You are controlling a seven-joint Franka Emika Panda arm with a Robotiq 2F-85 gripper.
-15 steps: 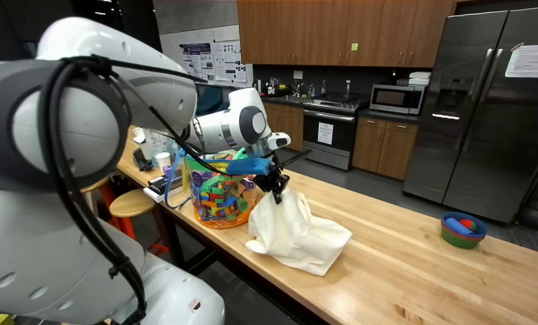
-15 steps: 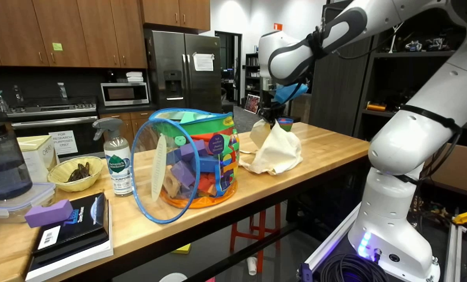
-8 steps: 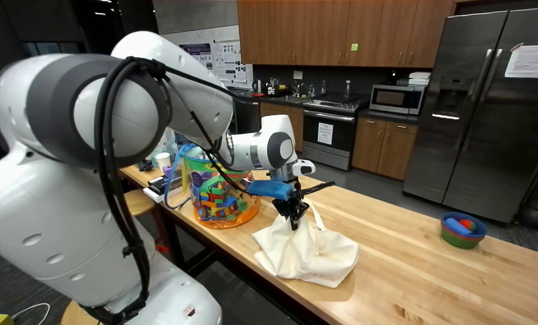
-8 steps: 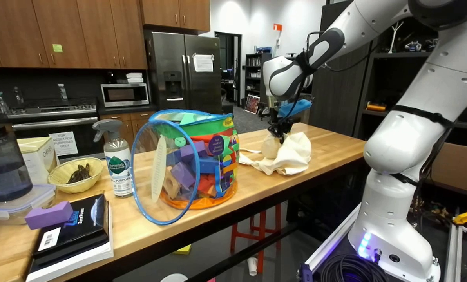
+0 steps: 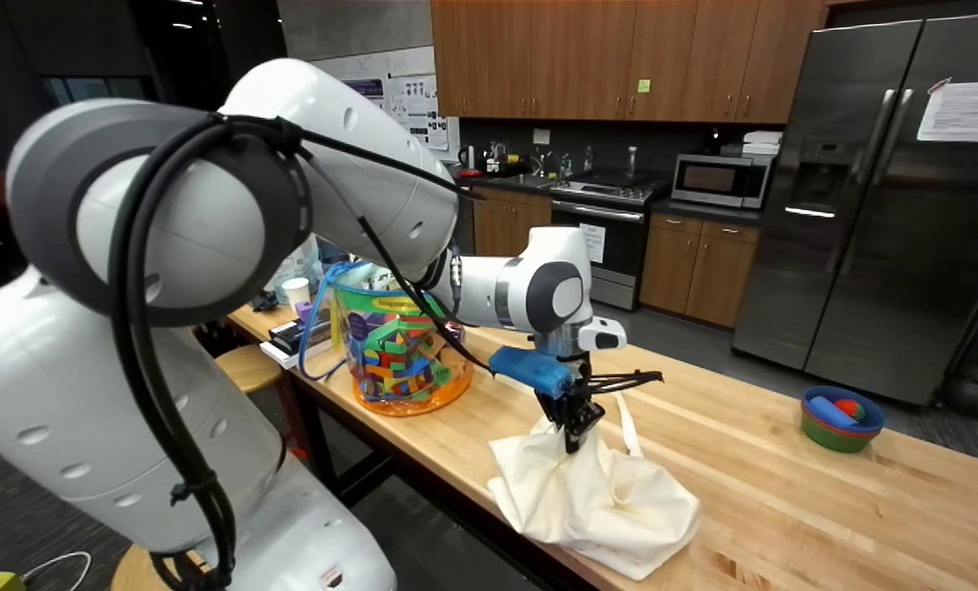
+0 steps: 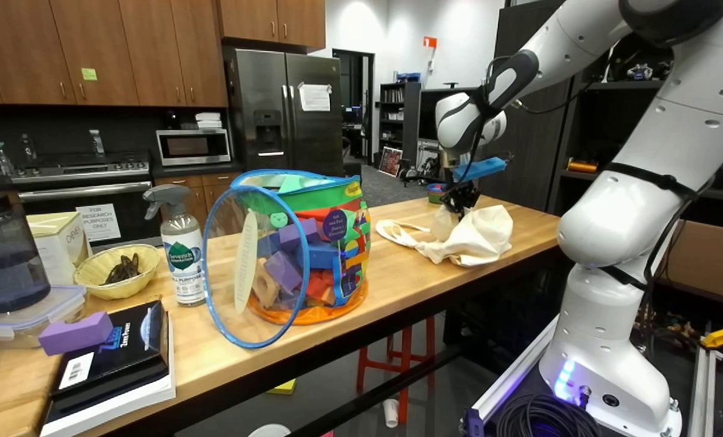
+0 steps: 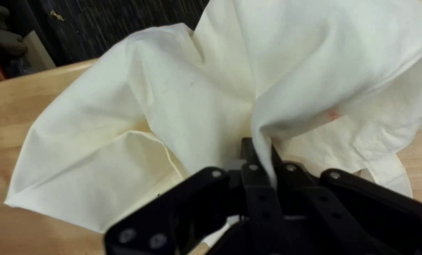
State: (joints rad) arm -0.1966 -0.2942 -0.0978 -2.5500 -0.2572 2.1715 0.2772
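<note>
A cream cloth bag (image 5: 612,501) lies crumpled on the wooden table, and it shows in both exterior views (image 6: 480,233). My gripper (image 5: 573,443) points down and is shut on a fold of the bag; it also shows in the other view of the scene (image 6: 458,212). In the wrist view the black fingers (image 7: 262,152) pinch a narrow fold, and the cloth bag (image 7: 197,95) spreads around them. Part of the bag hangs over or lies close to the table's edge. A bag strap loops out on the table beside the gripper. The inside of the bag is mostly hidden.
A clear round bin (image 5: 399,353) of colourful foam blocks stands near the bag, its round lid (image 6: 255,267) hanging open. Nested bowls (image 5: 840,431) with a red ball and a blue piece stand farther along the table (image 5: 784,492). A spray bottle (image 6: 182,255), basket (image 6: 119,270) and books (image 6: 113,364) stand beyond the bin.
My gripper has moved along the table away from the bin, dragging the cloth bag with it. The bag's strap now lies more spread out. The bin and bowls have not moved.
</note>
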